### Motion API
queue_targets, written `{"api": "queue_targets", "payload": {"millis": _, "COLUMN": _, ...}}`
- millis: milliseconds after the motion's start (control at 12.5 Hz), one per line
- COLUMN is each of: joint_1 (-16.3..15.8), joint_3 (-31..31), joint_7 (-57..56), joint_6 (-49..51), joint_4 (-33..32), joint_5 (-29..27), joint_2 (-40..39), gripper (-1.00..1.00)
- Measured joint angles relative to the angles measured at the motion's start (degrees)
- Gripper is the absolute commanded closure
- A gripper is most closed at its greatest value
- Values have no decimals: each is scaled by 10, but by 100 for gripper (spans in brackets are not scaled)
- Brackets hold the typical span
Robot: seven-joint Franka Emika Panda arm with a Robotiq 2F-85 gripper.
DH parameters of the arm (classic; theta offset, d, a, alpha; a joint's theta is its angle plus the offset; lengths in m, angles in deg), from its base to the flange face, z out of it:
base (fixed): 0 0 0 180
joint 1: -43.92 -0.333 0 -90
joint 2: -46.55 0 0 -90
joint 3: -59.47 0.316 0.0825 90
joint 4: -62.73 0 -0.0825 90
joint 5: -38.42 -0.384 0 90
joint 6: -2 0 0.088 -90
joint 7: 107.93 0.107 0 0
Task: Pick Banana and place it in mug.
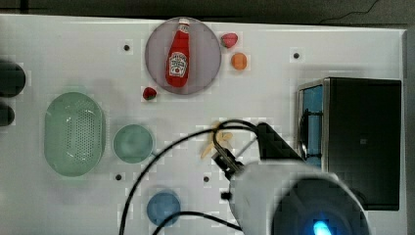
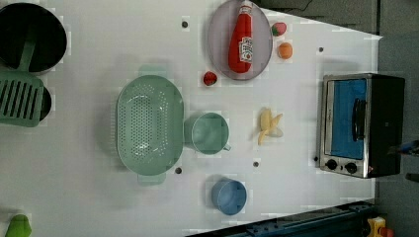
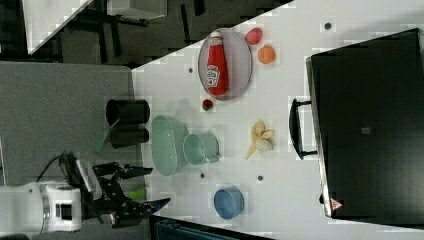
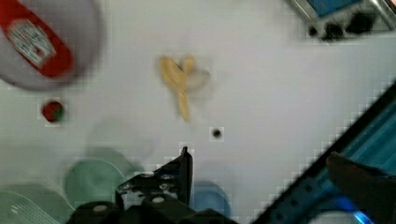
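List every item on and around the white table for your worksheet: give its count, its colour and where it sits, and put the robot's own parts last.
banana: 1, pale yellow, peeled open, table middle, between mug and oven
mug: 1, teal-green, beside the colander
colander: 1, pale green, on the left view's left of the mug
blue cup: 1, near the table edge
purple plate: 1, far side
ketchup bottle: 1, red, lying on the plate
strawberries: 2, red, either side of the plate
orange: 1, by the plate
toaster oven: 1, silver and black
black pots: 2
gripper: 1, black, open, off the table
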Motion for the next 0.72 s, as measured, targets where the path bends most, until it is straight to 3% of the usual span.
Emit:
{"api": "queue_targets", "payload": {"millis": 160, "joint_1": 12, "joint_3": 7, "joint_7": -3, "joint_6": -64, "joint_4": -24, "joint_5": -2, "joint_2": 9, "gripper": -100}}
{"api": "queue_targets", "payload": {"millis": 320, "joint_1": 8, "joint_3": 8, "joint_7": -25, "joint_6": -152, "joint_4": -56, "joint_5": -12, "joint_2": -31, "gripper": -100}}
{"api": "queue_targets", "payload": {"millis": 560, "joint_1": 5, "joint_3": 34, "joint_7": -88, "joint_6": -296, "joint_4": -134, "joint_5": -3, "joint_2": -141, "gripper": -100}}
{"api": "queue_targets", "payload": {"millis": 720, "joint_1": -6, "joint_3": 31, "joint_7": -188, "joint_6": -380, "joint_4": -205, "joint_5": 2, "joint_2": -251, "gripper": -100}}
